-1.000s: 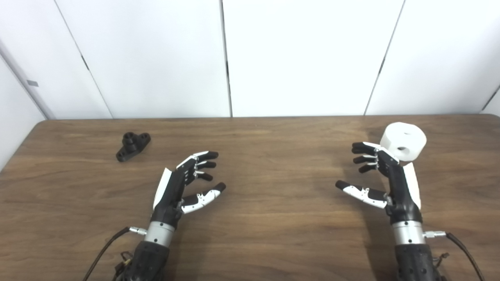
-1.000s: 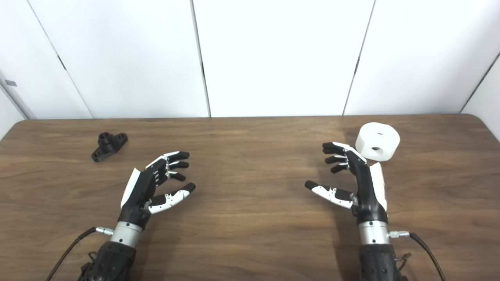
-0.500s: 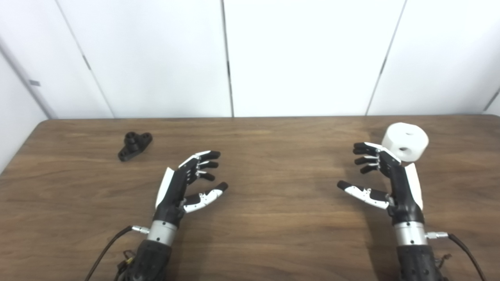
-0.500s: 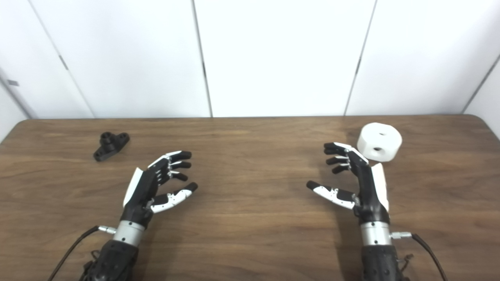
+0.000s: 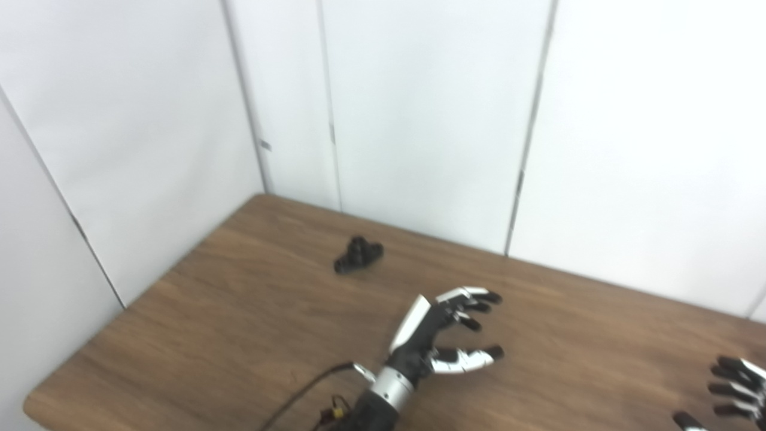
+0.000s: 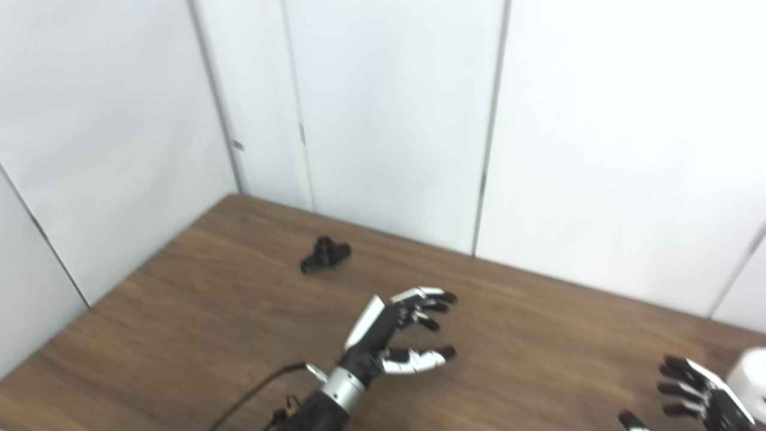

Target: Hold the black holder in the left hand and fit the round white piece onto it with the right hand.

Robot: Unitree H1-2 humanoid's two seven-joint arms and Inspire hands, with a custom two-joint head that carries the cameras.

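The small black holder point(image 5: 358, 254) lies on the brown table point(image 5: 239, 311) near its far left, also in the right eye view point(image 6: 325, 255). My left hand point(image 5: 443, 332) is open and empty, hovering over the table to the right of and nearer than the holder, well apart from it. My right hand point(image 6: 697, 398) is open and empty at the bottom right edge, only partly in view. The round white piece point(image 6: 749, 376) shows only at the right edge of the right eye view, just right of my right hand.
White wall panels point(image 5: 419, 120) stand behind and to the left of the table. The table's left edge point(image 5: 78, 359) and far left corner are in view. A black cable point(image 5: 299, 395) runs from my left wrist.
The whole picture has swung to the left and tilted, so the camera moved. The holder, the white piece and both hands seem to stand where they were on the table.
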